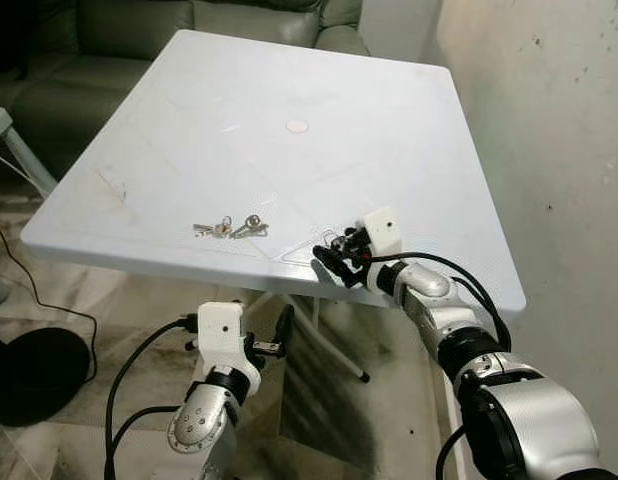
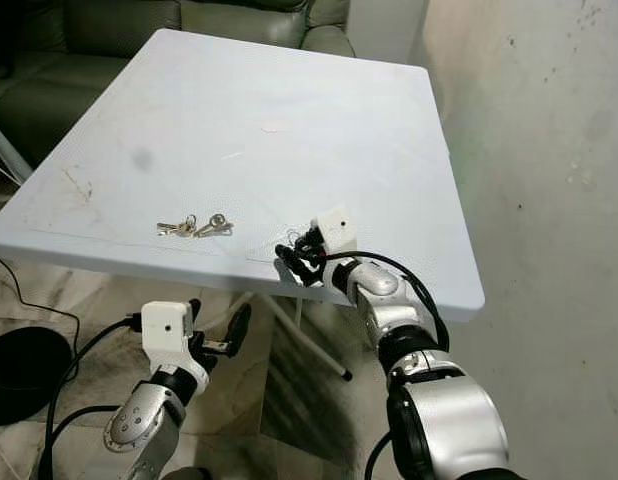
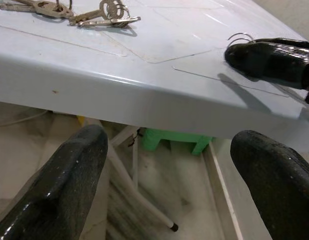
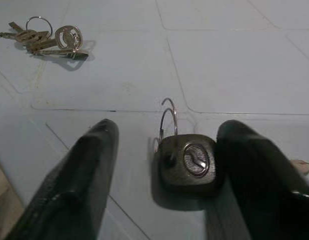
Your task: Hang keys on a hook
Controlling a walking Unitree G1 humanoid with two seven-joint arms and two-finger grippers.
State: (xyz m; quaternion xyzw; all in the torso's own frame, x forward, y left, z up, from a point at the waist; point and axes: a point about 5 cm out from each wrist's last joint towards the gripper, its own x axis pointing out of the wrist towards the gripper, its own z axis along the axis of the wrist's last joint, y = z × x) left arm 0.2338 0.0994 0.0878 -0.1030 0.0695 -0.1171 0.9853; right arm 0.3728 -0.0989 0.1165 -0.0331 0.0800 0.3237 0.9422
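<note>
On the left I have the left pincer [image 1: 274, 335] hanging below the near edge of the white surface [image 1: 289, 80], its fingers spread wide and holding nothing; it is idle for now. Moving right along the near part of the surface, a bunch of plain metal keys [image 1: 231, 228] lies flat, well apart from either pincer. Further right, near the near right edge, the right pincer [image 4: 164, 165] sits low over the surface with its fingers open, straddling a black-headed key [image 4: 188, 162] with a wire ring [image 4: 168, 117] standing up from it; the right finger looks close against the black head, the left finger stands clear of it, so nothing is gripped yet. I judge the step in hand to be the pick-up of this black key, with hanging not yet begun. The next move calls for closing the fingers squarely on the black head and lifting without letting it slide on the smooth top. No hook is anywhere I can find (so I will have to turn and look for one afterward). A green sofa [image 1: 139, 30] stands beyond the far edge, a bare wall [image 1: 549, 120] runs along the right, and cables [image 1: 49, 300] trail on the floor at near left; the surface edge itself sits between my left arm and the keys.
</note>
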